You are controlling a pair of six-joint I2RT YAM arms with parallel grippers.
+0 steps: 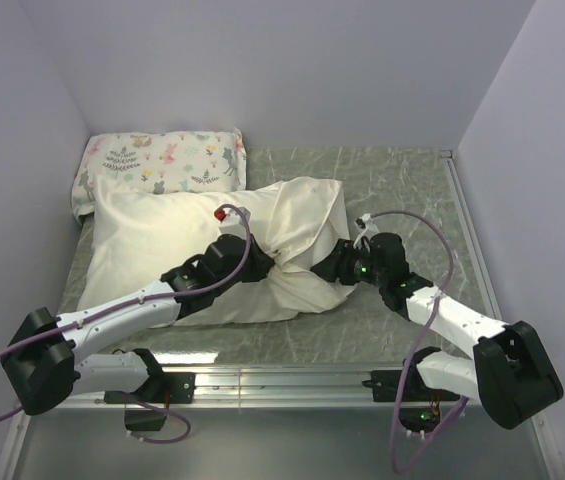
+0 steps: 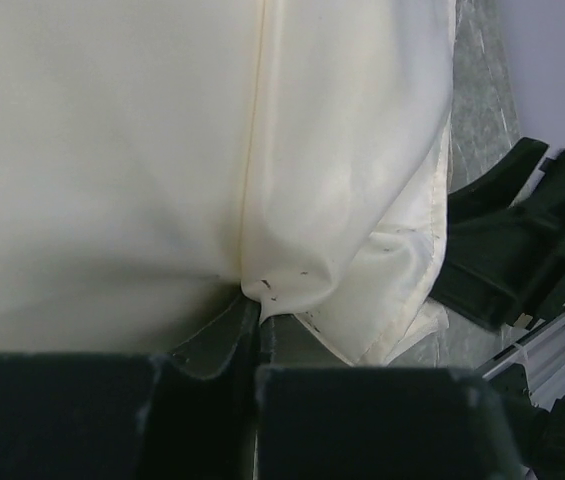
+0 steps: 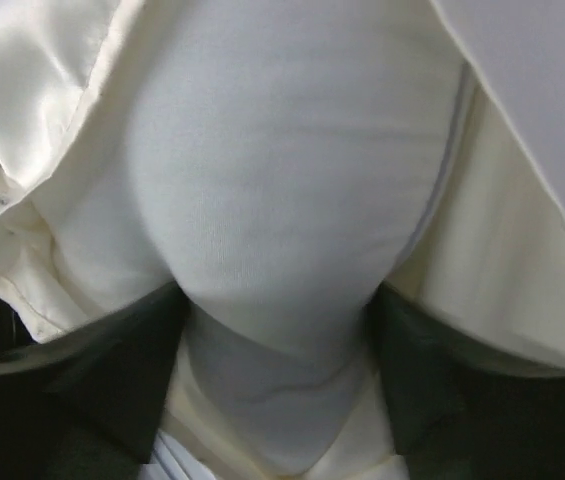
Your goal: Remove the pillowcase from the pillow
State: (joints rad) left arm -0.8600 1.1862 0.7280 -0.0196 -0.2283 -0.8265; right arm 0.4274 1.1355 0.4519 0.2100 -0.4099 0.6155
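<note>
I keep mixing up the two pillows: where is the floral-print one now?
In the top view, the floral pillow lies in the far left corner of the table, just behind the cream pillowcase.

Two pillows: one large plump plain white pillow (image 3: 282,200), one small floral animal-print pillow (image 1: 162,160). One cream shiny thin fabric pillowcase (image 1: 162,240). Two black two-finger grippers: left gripper (image 1: 267,262), right gripper (image 1: 324,265). One grey-green marbled bench (image 1: 412,190).
</note>
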